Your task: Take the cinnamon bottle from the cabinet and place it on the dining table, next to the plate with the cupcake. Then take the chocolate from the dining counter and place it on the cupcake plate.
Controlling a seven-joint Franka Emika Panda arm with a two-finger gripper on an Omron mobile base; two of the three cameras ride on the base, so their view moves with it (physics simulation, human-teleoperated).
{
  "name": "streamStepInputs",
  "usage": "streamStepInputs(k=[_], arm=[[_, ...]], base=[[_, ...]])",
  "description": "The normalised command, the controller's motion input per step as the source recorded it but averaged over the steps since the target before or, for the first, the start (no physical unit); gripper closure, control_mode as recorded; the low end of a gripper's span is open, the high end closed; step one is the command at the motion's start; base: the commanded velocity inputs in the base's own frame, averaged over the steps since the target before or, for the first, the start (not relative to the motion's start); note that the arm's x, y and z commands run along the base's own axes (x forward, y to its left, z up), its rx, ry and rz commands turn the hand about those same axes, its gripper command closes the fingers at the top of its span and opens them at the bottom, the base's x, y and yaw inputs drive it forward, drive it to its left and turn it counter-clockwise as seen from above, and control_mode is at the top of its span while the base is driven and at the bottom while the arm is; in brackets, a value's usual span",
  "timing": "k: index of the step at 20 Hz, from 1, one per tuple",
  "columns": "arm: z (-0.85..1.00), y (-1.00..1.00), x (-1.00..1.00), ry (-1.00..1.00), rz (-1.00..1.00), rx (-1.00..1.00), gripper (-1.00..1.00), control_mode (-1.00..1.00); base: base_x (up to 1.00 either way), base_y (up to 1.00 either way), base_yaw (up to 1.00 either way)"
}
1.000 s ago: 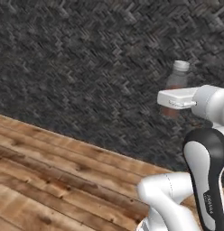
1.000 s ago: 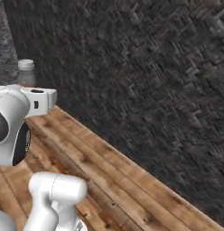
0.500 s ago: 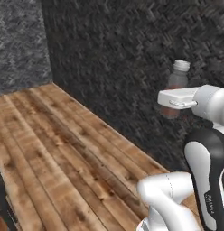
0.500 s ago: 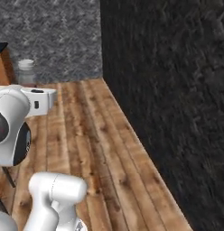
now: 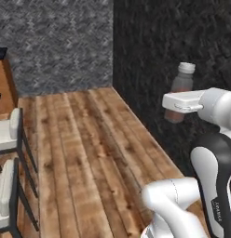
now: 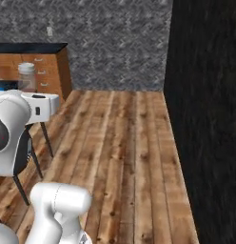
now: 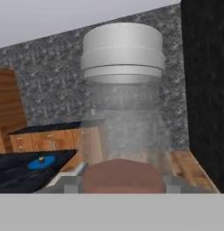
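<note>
My gripper [image 5: 177,108] is shut on the cinnamon bottle [image 5: 181,88], a reddish-brown bottle with a grey-white cap, and holds it upright in the air in front of the arm. The right base view shows the same bottle [image 6: 26,78] above the white hand. In the hand view the bottle [image 7: 125,131] stands tall and close between the fingertips of the gripper [image 7: 122,181]. Far off at lower left lies the blue plate [image 7: 47,162] with the tiny cupcake [image 7: 40,159] on the black marble dining table [image 7: 14,167]. The chocolate and the cabinet are out of view.
A wooden floor [image 5: 89,153] stretches ahead, with a black wall [image 6: 205,119] to the right and a grey stone wall [image 5: 57,42] at the back. White chairs [image 5: 8,132] stand at the left. A dark-topped wooden counter with drawers [image 6: 41,64] sits at the back.
The whole scene has swept sideways in both base views, so the base has turned. The stone back wall, chairs and counter have come into view. The bottle stays in the gripper.
</note>
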Motion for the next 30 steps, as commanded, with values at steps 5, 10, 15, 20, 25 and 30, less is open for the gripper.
streamStepInputs(k=[5, 10, 15, 20, 25, 30], arm=[[0.00, 0.00, 0.00, 0.00, 0.00, 0.00, 1.00, 1.00], [0.00, 0.00, 0.00, 0.00, 0.00, 0.00, 1.00, 1.00], [0.00, 0.00, 0.00, 0.00, 0.00, 0.00, 1.00, 1.00], [0.00, 0.00, 0.00, 0.00, 0.00, 0.00, 1.00, 1.00], [0.00, 0.00, 0.00, 0.00, 0.00, 0.00, 1.00, 1.00], [0.00, 0.00, 0.00, 0.00, 0.00, 0.00, 1.00, 1.00]], base=[[1.00, -0.34, 0.56], [1.00, -0.27, 0.62], [0.94, -0.44, 0.61], [0.65, -0.55, 0.62], [0.49, -0.59, 0.63], [0.27, -0.78, 0.59]])
